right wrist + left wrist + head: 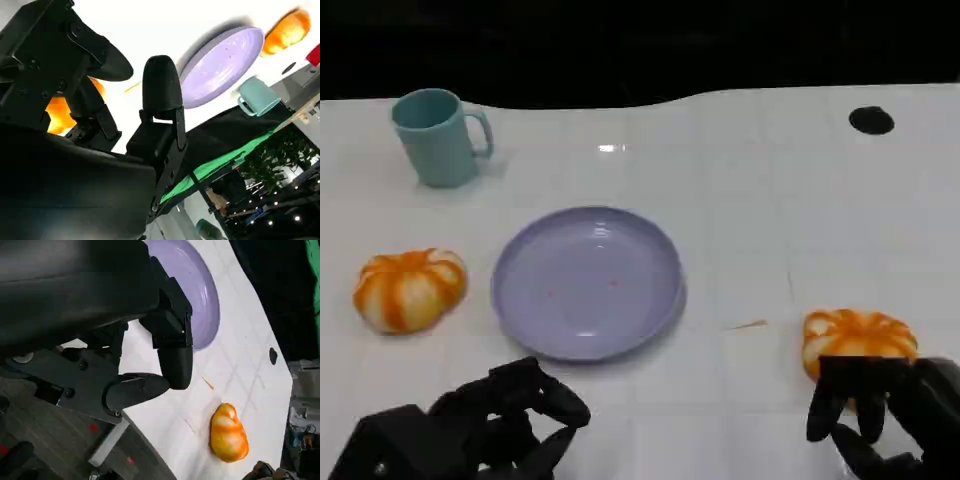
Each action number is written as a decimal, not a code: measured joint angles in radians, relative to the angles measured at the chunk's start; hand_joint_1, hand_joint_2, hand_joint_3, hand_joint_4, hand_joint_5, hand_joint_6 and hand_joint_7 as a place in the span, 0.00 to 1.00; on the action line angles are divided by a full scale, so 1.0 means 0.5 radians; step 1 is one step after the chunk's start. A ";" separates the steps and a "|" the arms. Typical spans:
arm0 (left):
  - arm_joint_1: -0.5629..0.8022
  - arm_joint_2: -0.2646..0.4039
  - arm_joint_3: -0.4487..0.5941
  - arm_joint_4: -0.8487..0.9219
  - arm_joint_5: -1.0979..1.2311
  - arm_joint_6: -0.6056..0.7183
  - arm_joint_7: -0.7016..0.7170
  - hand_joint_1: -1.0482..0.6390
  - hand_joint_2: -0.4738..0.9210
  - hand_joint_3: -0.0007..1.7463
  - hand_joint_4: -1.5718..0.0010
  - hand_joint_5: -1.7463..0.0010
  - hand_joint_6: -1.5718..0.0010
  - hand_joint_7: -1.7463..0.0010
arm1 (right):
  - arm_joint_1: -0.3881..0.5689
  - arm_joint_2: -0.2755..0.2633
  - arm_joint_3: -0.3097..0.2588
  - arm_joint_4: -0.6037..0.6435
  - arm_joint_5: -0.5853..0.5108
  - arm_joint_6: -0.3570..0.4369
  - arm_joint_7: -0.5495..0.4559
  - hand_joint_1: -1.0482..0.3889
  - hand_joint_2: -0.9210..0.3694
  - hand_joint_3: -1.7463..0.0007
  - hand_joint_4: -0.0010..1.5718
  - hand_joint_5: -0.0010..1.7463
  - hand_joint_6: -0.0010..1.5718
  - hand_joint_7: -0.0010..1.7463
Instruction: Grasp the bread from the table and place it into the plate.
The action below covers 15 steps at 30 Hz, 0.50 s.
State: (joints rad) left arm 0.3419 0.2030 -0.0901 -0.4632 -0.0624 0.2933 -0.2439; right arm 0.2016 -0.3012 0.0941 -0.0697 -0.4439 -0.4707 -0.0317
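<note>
Two orange-and-white striped breads lie on the white table. One bread (410, 288) sits left of the lavender plate (588, 282); the other bread (858, 338) (228, 434) sits to the plate's right. My right hand (890, 410) hovers at the near side of the right bread, fingers nearly closed and dark fingertips over its near edge, holding nothing. In the right wrist view that bread (57, 112) shows orange behind the fingers (160, 85), with the plate (220, 65) beyond. My left hand (490, 425) hovers near the table's front edge below the plate (200, 295), fingers curled in on nothing.
A teal mug (438, 136) (257, 97) stands at the back left. A small black spot (871, 121) marks the table's back right. The far table edge meets a dark backdrop. The left bread (287, 31) lies beyond the plate in the right wrist view.
</note>
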 measured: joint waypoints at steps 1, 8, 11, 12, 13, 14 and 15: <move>0.000 0.000 0.001 0.000 0.000 0.000 0.000 0.46 0.94 0.34 0.58 0.00 0.60 0.27 | 0.000 0.000 0.000 0.000 0.000 0.001 0.000 0.70 0.60 0.16 0.60 1.00 0.59 0.74; 0.001 0.000 0.002 0.000 0.000 -0.015 0.000 0.45 0.94 0.34 0.58 0.00 0.60 0.27 | 0.000 0.000 0.000 0.000 -0.001 0.000 0.000 0.70 0.60 0.16 0.60 1.00 0.59 0.74; 0.001 0.000 0.003 0.000 -0.006 -0.015 0.000 0.45 0.94 0.34 0.58 0.00 0.60 0.27 | 0.000 0.000 0.000 0.000 -0.001 0.000 0.000 0.70 0.60 0.16 0.60 1.00 0.59 0.74; 0.001 0.000 0.004 0.000 -0.006 -0.015 0.000 0.45 0.94 0.33 0.58 0.00 0.60 0.27 | 0.000 0.000 0.000 0.000 -0.001 0.000 0.000 0.70 0.60 0.16 0.60 1.00 0.59 0.74; 0.001 0.000 0.004 0.000 -0.006 -0.015 0.000 0.45 0.94 0.33 0.58 0.00 0.60 0.27 | 0.000 0.000 0.000 0.000 -0.001 0.000 0.000 0.70 0.60 0.16 0.60 1.00 0.59 0.74; 0.001 0.000 0.004 0.001 -0.006 -0.015 0.000 0.44 0.94 0.33 0.58 0.00 0.60 0.27 | 0.000 0.000 0.000 0.000 -0.001 0.000 0.000 0.70 0.60 0.16 0.60 1.00 0.59 0.74; 0.001 0.000 0.004 0.002 -0.006 -0.016 0.000 0.44 0.94 0.33 0.58 0.00 0.60 0.27 | 0.000 0.000 0.000 0.001 -0.001 -0.001 0.000 0.70 0.60 0.16 0.60 1.00 0.59 0.74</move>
State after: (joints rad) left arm 0.3424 0.2032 -0.0883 -0.4625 -0.0652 0.2854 -0.2440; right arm 0.2015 -0.3012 0.0941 -0.0693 -0.4442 -0.4710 -0.0318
